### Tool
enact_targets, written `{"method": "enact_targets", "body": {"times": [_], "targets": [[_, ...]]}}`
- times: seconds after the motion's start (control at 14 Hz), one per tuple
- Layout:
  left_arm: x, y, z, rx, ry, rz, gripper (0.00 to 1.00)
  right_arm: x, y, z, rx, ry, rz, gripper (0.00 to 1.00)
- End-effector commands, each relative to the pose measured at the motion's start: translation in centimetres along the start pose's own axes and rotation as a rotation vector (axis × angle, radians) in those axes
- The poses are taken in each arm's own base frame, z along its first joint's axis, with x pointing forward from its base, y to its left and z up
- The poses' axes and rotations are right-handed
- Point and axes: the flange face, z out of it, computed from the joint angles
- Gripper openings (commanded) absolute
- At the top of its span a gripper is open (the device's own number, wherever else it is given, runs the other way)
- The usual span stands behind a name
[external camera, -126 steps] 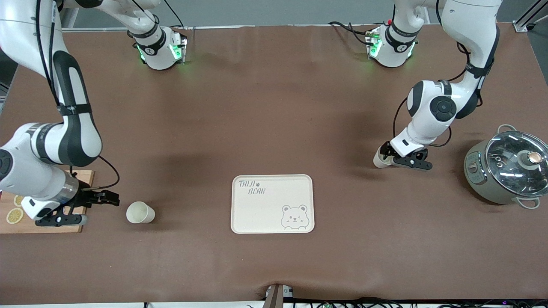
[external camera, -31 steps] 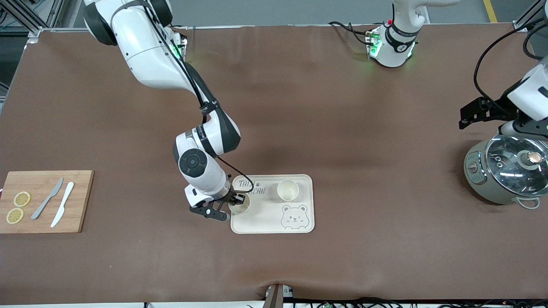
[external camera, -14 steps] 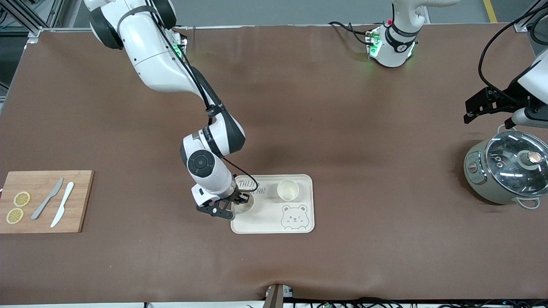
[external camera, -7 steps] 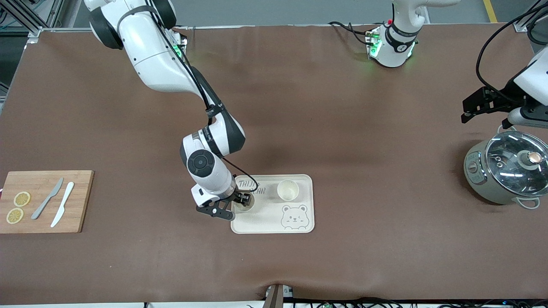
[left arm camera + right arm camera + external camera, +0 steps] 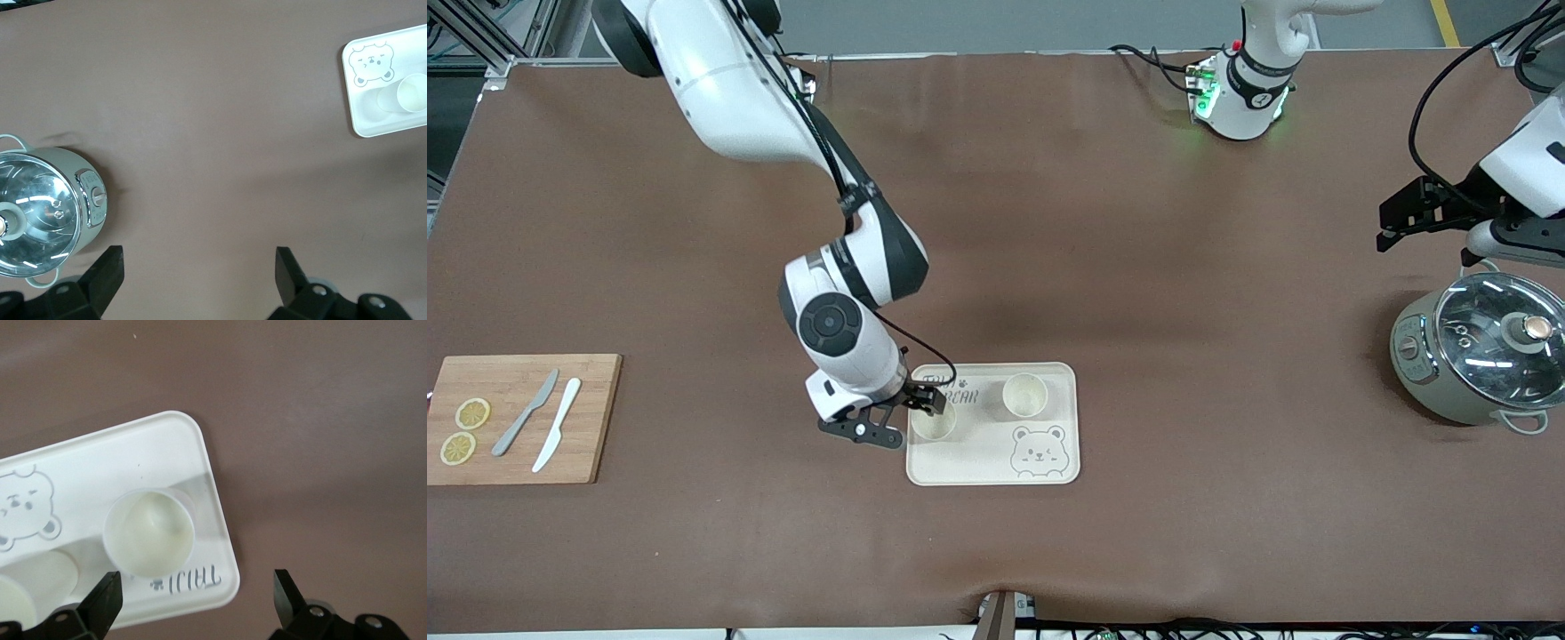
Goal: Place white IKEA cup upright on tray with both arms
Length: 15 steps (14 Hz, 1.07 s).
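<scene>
White cups (image 5: pixel 934 424) (image 5: pixel 1024 396) both stand upright on tray (image 5: pixel 978 467). Front: right gripper (image 5: pixel 911 411) just over nearer cup, fingers open, empty. Left wrist: left gripper (image 5: pixel 197 267) spread, empty, waits by pot (image 5: pixel 43 210). Right wrist: cup (image 5: pixel 149 532) directly below, axis vertical.

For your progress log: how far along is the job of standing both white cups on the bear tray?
Done: both white cups stand upright on the tray. In hand: the open right gripper hangs over the tray's edge beside its cup, holding nothing. The open left gripper waits above the table near the pot. Left: only withdrawing the right arm.
</scene>
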Motion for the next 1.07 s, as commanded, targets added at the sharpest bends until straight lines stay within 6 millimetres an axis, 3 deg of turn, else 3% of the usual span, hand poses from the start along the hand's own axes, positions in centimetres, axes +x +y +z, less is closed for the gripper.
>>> {"method": "enact_targets", "body": {"times": [0.0, 0.14, 0.36, 0.5, 0.57, 0.71, 0.86, 1.0], "targets": [[-0.1, 0.1, -0.4, 0.001, -0.005, 0.008, 1.00, -1.8, 1.3, -7.7, -0.012, -0.019, -0.011, 1.00], [0.0, 0.0, -0.3, 0.001, -0.006, 0.008, 1.00, -3.5, 2.7, -13.2, 0.003, -0.016, -0.013, 1.00], [-0.1, 0.1, -0.5, 0.001, -0.003, 0.008, 1.00, -5.9, 6.9, -20.4, 0.001, -0.031, -0.064, 1.00], [0.0, 0.3, -0.6, 0.001, 0.000, 0.011, 1.00, -6.4, 12.2, -25.5, -0.001, -0.034, -0.102, 1.00], [0.0, 0.4, -0.5, 0.001, -0.002, 0.013, 1.00, -6.8, 14.4, -27.4, -0.005, -0.029, -0.126, 1.00], [0.0, 0.1, -0.6, 0.002, 0.000, 0.007, 1.00, -6.7, 20.7, -30.9, -0.012, -0.014, -0.172, 1.00], [0.1, 0.1, -0.8, 0.002, 0.006, 0.004, 1.00, -5.8, 27.4, -33.0, -0.003, 0.002, -0.204, 1.00], [0.2, 0.2, -0.6, 0.002, 0.003, 0.002, 1.00, -4.4, 33.3, -33.0, -0.008, -0.011, -0.228, 1.00]]}}
